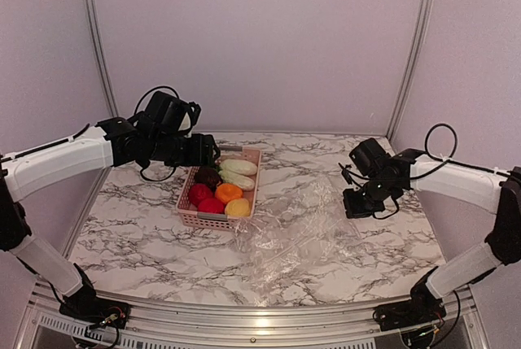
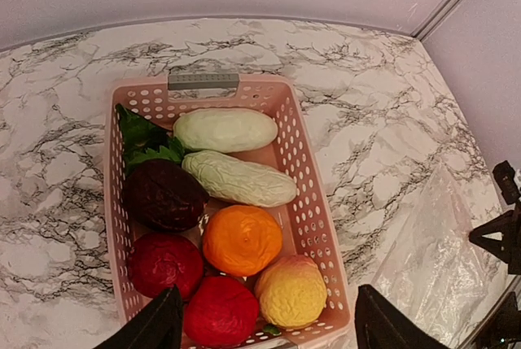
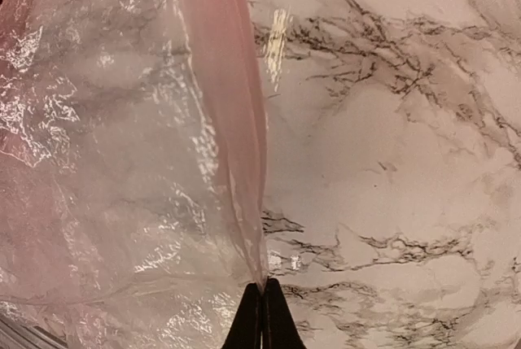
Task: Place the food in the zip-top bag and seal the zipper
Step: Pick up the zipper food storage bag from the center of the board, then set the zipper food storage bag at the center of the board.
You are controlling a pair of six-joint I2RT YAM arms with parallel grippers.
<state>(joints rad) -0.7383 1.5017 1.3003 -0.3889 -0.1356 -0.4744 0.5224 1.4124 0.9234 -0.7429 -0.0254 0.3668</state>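
Note:
The food lies in a pink lattice basket (image 2: 303, 202): two white oblong pieces (image 2: 225, 129), a leafy green one (image 2: 140, 139), a dark purple one (image 2: 163, 194), an orange one (image 2: 242, 239), a yellow one (image 2: 291, 290) and two red ones (image 2: 165, 263). My left gripper (image 2: 269, 290) hovers open above the basket's near end (image 1: 207, 150), holding nothing. The clear zip-top bag (image 1: 293, 231) lies crinkled right of the basket. My right gripper (image 3: 263, 284) is shut on the bag's raised edge (image 1: 350, 202). The zipper shows as a pinkish strip (image 3: 236, 80) along that edge.
The basket (image 1: 186, 212) has a grey handle (image 2: 203, 80) at its far end. Marble tabletop (image 1: 146, 243) spreads around it, with pale walls and metal posts (image 1: 411, 48) behind. The bag (image 2: 440, 259) lies close to the basket's right side.

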